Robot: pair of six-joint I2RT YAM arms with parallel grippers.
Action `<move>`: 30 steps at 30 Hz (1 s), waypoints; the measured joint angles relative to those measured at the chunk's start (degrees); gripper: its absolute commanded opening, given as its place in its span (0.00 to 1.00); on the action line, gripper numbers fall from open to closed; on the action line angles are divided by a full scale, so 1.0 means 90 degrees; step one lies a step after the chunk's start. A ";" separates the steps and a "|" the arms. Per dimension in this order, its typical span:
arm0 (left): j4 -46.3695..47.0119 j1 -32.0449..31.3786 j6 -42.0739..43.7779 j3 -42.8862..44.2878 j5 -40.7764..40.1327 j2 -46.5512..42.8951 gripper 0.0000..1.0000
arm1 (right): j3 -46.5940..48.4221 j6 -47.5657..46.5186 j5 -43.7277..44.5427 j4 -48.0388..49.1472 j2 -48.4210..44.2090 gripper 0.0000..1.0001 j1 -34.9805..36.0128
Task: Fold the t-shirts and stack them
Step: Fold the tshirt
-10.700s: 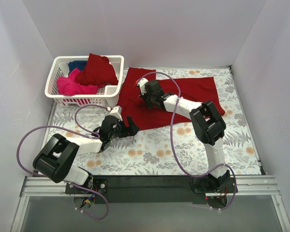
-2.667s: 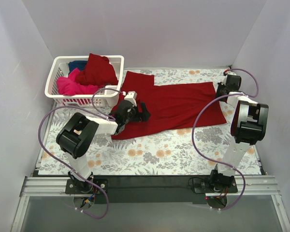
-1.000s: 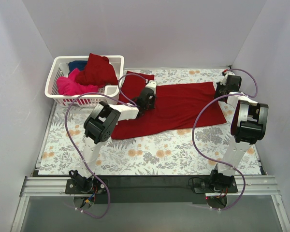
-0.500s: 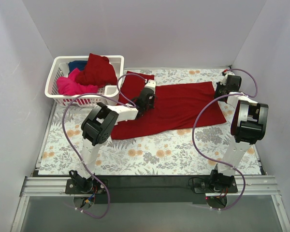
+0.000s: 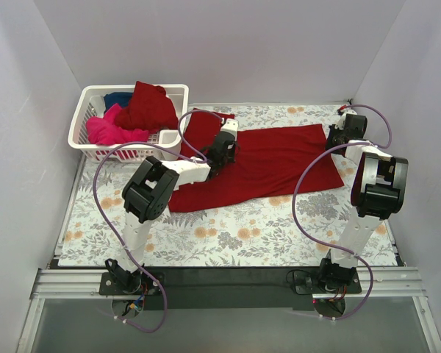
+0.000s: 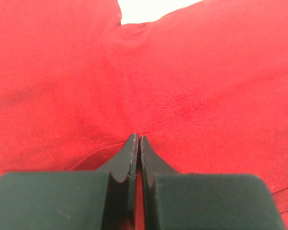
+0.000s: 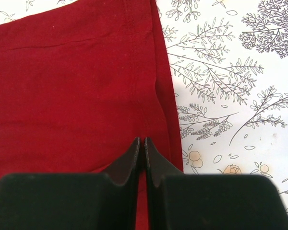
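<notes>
A dark red t-shirt (image 5: 279,162) lies spread across the floral table, hem to the right. My left gripper (image 5: 222,151) presses down on it near the sleeve's armpit. In the left wrist view the left gripper (image 6: 137,137) is shut, and the cloth (image 6: 206,72) puckers toward its tips. My right gripper (image 5: 335,140) sits at the hem's far corner. In the right wrist view the right gripper (image 7: 144,139) is shut on the cloth (image 7: 77,72) just inside the stitched edge. Another dark red t-shirt (image 5: 148,104), a hot pink one (image 5: 106,131) and a dark blue one (image 5: 119,97) lie in the basket.
The white lattice basket (image 5: 125,153) stands at the back left, touching the shirt's sleeve side. White walls close in the table on three sides. Bare floral tablecloth (image 5: 279,235) shows in front of the shirt. Purple cables loop off both arms.
The left arm's elbow has swung right and back; the left gripper has shut, the right one has moved right to the hem, and the shirt is spread flatter.
</notes>
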 measured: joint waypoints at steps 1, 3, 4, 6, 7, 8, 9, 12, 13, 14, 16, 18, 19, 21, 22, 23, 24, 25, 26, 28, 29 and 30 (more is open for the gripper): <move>-0.0012 0.0000 0.0000 0.0015 -0.0005 0.0000 0.06 | 0.0000 0.0000 -0.0002 0.0002 0.0000 0.01 0.0000; -0.0044 0.0000 0.0000 0.0032 -0.0007 0.0000 0.08 | 0.0000 0.0000 -0.0010 0.0002 0.0000 0.01 0.0000; -0.0051 0.0000 -0.0002 0.0036 -0.0005 0.0000 0.09 | 0.0000 0.0000 -0.0017 0.0000 0.0000 0.01 0.0000; -0.0063 0.0000 -0.0002 0.0041 -0.0002 0.0000 0.11 | 0.0000 0.0000 -0.0034 0.0002 0.0000 0.01 0.0000; -0.0068 0.0000 -0.0005 0.0044 -0.0005 0.0000 0.16 | 0.0000 0.0000 -0.0049 0.0002 0.0002 0.01 0.0000; -0.0068 0.0000 0.0000 0.0044 -0.0005 0.0000 0.17 | 0.0000 0.0000 -0.0051 0.0000 0.0002 0.01 0.0000; -0.0070 0.0000 -0.0012 0.0044 -0.0002 0.0000 0.18 | 0.0000 0.0000 -0.0051 0.0002 0.0000 0.01 0.0000; -0.0073 0.0000 -0.0032 0.0044 -0.0002 0.0000 0.20 | 0.0000 0.0000 -0.0053 0.0002 0.0002 0.01 0.0000; -0.0073 0.0000 -0.0032 0.0044 0.0000 0.0000 0.20 | 0.0000 0.0000 -0.0058 0.0002 0.0002 0.01 0.0000; -0.0073 0.0000 -0.0034 0.0044 0.0002 0.0000 0.20 | 0.0000 -0.0002 -0.0073 0.0000 0.0002 0.01 0.0000; -0.0073 0.0000 -0.0039 0.0044 0.0005 0.0005 0.20 | 0.0000 0.0000 -0.0090 0.0002 0.0002 0.01 0.0000; -0.0073 0.0002 -0.0051 0.0053 0.0007 0.0019 0.20 | 0.0000 0.0000 -0.0095 0.0002 0.0002 0.01 0.0000; -0.0073 0.0002 -0.0051 0.0063 0.0010 0.0032 0.22 | 0.0000 0.0000 -0.0095 0.0000 0.0002 0.01 0.0000; -0.0083 0.0002 -0.0051 0.0092 0.0022 0.0063 0.29 | 0.0000 -0.0002 -0.0095 0.0000 0.0005 0.01 0.0000; -0.0095 0.0002 -0.0051 0.0097 0.0034 0.0070 0.36 | 0.0000 -0.0002 -0.0095 0.0000 0.0005 0.01 0.0000; -0.0097 0.0002 -0.0061 0.0097 0.0044 0.0070 0.37 | 0.0000 -0.0002 -0.0095 0.0002 0.0005 0.01 0.0000; -0.0097 0.0002 -0.0085 0.0104 0.0066 0.0070 0.38 | 0.0000 -0.0002 -0.0095 0.0000 0.0005 0.01 0.0000; -0.0100 0.0002 -0.0114 0.0119 0.0087 0.0070 0.40 | 0.0000 -0.0002 -0.0095 0.0000 0.0005 0.01 0.0000; -0.0097 0.0002 -0.0119 0.0138 0.0112 0.0070 0.41 | 0.0000 -0.0002 -0.0095 0.0000 0.0005 0.01 0.0000; -0.0095 0.0002 -0.0153 0.0175 0.0155 0.0073 0.41 | 0.0000 -0.0005 -0.0095 0.0000 0.0007 0.01 0.0000; -0.0095 0.0002 -0.0153 0.0197 0.0170 0.0085 0.41 | 0.0000 -0.0002 -0.0095 0.0000 0.0007 0.01 0.0000; -0.0090 0.0002 -0.0153 0.0228 0.0177 0.0109 0.41 | 0.0000 -0.0005 -0.0095 0.0000 0.0007 0.01 0.0000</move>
